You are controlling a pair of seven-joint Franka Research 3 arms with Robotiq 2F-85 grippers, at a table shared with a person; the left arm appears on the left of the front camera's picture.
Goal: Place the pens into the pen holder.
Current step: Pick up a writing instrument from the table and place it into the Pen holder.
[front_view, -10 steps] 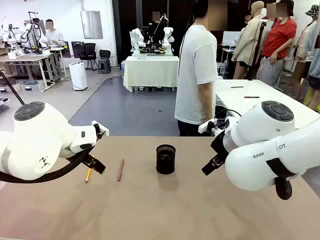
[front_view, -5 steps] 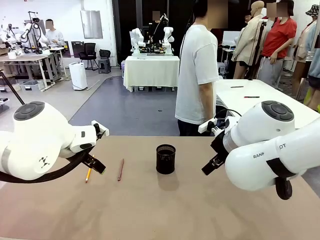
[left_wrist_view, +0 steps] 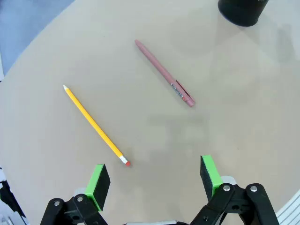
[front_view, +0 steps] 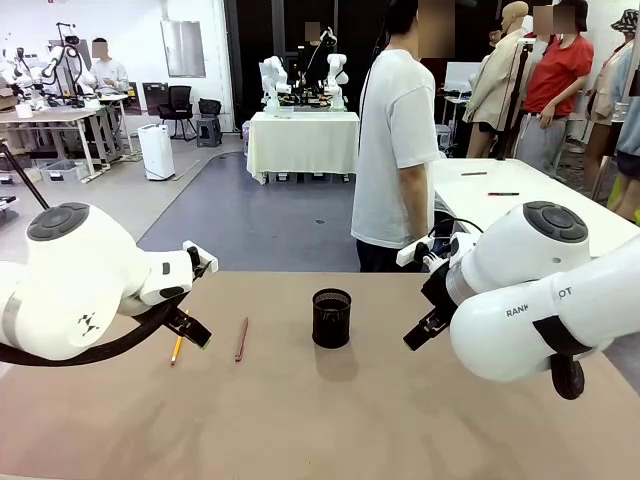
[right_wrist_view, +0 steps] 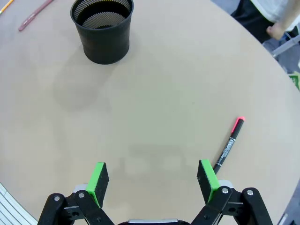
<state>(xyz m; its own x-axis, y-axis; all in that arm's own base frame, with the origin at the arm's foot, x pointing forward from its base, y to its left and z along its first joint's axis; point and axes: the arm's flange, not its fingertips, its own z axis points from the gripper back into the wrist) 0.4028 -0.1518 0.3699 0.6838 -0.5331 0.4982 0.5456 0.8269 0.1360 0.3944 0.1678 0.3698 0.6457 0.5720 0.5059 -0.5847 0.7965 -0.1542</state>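
Note:
The black mesh pen holder (front_view: 331,318) (right_wrist_view: 103,30) stands upright at the table's middle. Left of it lie a reddish-brown pen (front_view: 241,339) (left_wrist_view: 164,72) and a yellow pencil (front_view: 177,349) (left_wrist_view: 93,123), flat and apart from each other. My left gripper (front_view: 192,328) (left_wrist_view: 153,174) hovers open well above the table near the pencil's eraser end, holding nothing. A black pen with a pinkish-red cap (right_wrist_view: 229,145) lies flat near my right gripper (front_view: 420,332) (right_wrist_view: 152,176), which hangs open and empty right of the holder. The holder's edge (left_wrist_view: 241,9) also shows in the left wrist view.
A person in a white T-shirt (front_view: 392,150) stands at the far edge, one hand (right_wrist_view: 276,30) near the table's rim. The tan table (front_view: 330,420) is otherwise bare. A white table (front_view: 500,190) stands behind at the right.

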